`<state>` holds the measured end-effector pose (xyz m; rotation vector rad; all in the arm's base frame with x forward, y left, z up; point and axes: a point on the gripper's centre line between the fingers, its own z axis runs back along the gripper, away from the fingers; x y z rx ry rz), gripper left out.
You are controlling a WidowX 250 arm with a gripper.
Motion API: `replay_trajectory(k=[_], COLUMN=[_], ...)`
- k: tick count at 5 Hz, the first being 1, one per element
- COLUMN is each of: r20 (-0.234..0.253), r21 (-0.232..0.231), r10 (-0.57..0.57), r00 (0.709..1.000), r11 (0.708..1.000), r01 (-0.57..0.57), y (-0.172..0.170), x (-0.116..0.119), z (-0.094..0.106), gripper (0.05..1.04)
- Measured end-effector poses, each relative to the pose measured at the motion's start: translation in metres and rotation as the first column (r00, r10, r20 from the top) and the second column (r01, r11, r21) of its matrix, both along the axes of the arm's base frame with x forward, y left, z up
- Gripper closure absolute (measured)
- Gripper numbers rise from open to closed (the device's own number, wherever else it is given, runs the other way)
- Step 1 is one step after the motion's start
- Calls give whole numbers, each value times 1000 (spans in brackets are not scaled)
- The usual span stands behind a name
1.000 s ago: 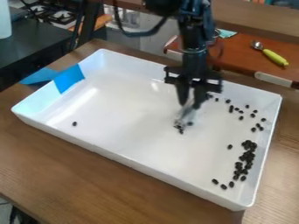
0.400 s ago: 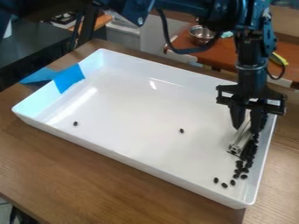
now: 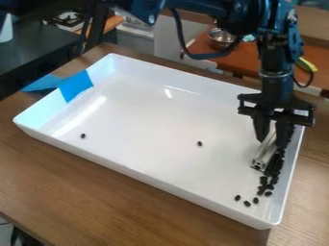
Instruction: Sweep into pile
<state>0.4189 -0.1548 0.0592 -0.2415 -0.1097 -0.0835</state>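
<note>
The black gripper (image 3: 272,139) hangs low over the right side of the white tray (image 3: 145,120), shut on a silvery metal bar (image 3: 263,154) that rests on or just above the tray floor. Dark beans (image 3: 264,184) lie in a band along the tray's right wall, just right of the bar and below it, partly hidden behind the bar and gripper. Three loose beans (image 3: 246,203) sit near the front right corner. One bean (image 3: 200,143) lies mid-tray, and another bean (image 3: 83,136) is near the left front wall.
Blue tape (image 3: 76,86) covers part of the tray's left wall. The tray stands on a wooden table (image 3: 96,192). Behind it are a metal bowl (image 3: 221,37) on a reddish-brown surface and a yellow-green handle (image 3: 307,65) beside the arm.
The gripper and bar moved from mid-tray to the right wall, then stayed nearly still. Beans once scattered at the upper right are now gathered by the wall or hidden behind the gripper.
</note>
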Motion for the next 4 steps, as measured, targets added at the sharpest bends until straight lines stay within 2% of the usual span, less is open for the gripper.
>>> replay_trajectory(k=[1, 2, 3, 4], r20=[30, 138, 182, 182], r21=[-33, -97, -139, -86], r10=[6, 53, 121, 128], r00=[1000, 989, 976, 975], r11=[999, 994, 986, 990], r01=[-5, -40, -97, -114], y=[16, 58, 113, 156], x=[-7, -8, -15, -32], z=[20, 71, 98, 98], gripper=[758, 758, 758, 758])
